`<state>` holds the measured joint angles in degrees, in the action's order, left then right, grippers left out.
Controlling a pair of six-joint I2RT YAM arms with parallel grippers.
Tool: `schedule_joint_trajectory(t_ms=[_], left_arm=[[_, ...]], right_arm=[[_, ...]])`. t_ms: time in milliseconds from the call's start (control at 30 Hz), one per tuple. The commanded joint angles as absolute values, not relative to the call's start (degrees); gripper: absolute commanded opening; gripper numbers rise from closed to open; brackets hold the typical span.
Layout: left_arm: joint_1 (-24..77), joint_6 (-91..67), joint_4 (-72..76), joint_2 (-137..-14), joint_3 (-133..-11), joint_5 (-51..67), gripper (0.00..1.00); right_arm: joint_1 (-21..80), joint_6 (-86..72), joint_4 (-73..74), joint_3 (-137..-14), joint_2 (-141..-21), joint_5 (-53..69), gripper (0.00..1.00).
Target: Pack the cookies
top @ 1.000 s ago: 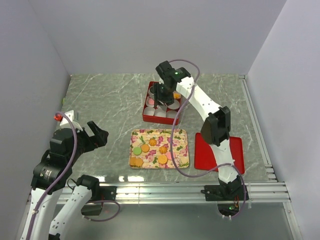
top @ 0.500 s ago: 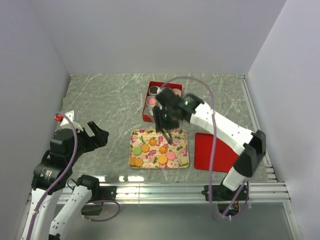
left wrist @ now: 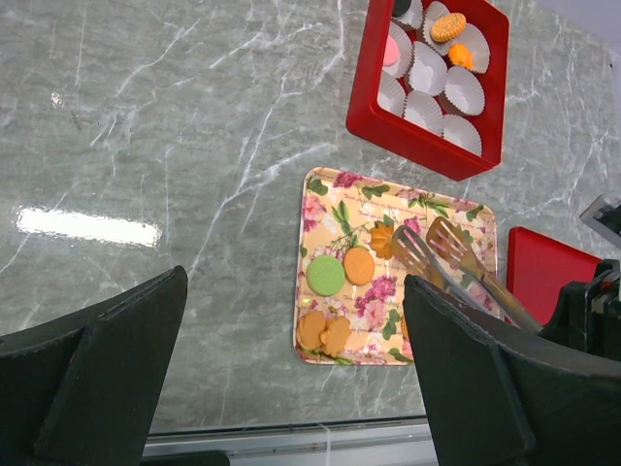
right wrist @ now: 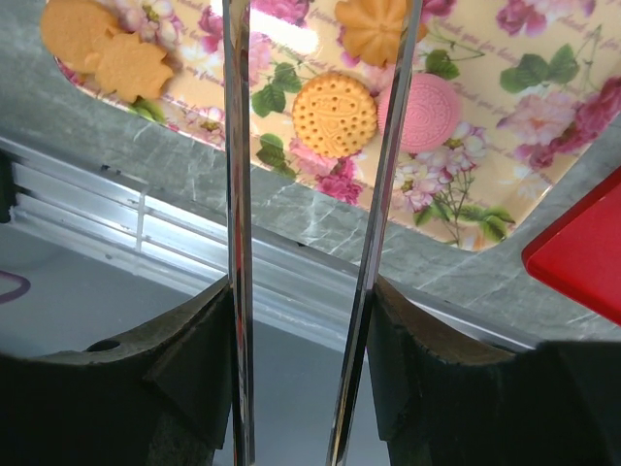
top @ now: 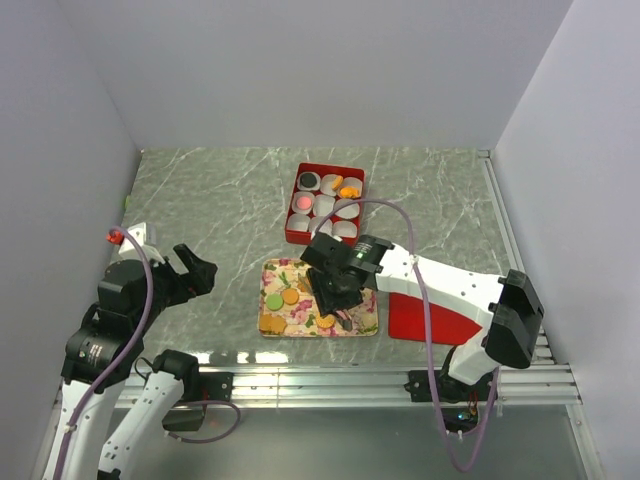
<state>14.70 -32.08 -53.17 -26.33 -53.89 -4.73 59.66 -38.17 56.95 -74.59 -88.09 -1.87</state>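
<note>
Several cookies lie on the floral tray [top: 280, 268]: a green one [left wrist: 325, 275], an orange one [left wrist: 358, 265], two orange ones at the near-left corner [left wrist: 323, 331]. A golden cookie [right wrist: 334, 115] and a pink cookie [right wrist: 431, 112] lie side by side, the golden one between the arms of the metal tongs [right wrist: 236, 194]. My right gripper [top: 335, 290] hangs over the tray, holding the tongs. The tong tips [left wrist: 432, 245] stand apart with nothing in them. My left gripper [top: 195, 270] is open, raised off to the left.
A red box [top: 298, 232] of white paper cups stands behind the tray, with an orange cookie [left wrist: 447, 26], a pink one [left wrist: 391, 50] and a black one [left wrist: 401, 8] in its cups. A red lid [top: 437, 303] lies right of the tray. The metal rail [top: 300, 378] runs along the near edge.
My right arm swung back from over the red box to over the floral tray, carrying the tongs toward the near side. The left arm stayed put.
</note>
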Motion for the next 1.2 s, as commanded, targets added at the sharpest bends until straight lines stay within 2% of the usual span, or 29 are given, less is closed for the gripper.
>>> schedule_joint_trajectory(t_ms=[0,800,1033,1167], left_arm=[[14.41,-31.11,-51.59,-25.75,-54.14,-4.39,0.99],[14.41,-31.64,-51.86,-24.79,-54.23,-5.27,0.99],[14.33,-31.55,-51.77,-24.79,-54.23,-5.19,0.99],[14.33,-31.47,-51.77,-24.79,-54.14,-5.01,0.99]], right_arm=[[60.73,-39.29,55.99,-75.59,-88.33,-4.04,0.56],[63.11,-37.88,58.45,-80.33,-95.62,-4.66,0.55],[63.19,-37.62,58.45,-80.24,-96.41,-4.13,0.49],[63.19,-37.35,59.06,-80.95,-97.12,-4.31,0.42]])
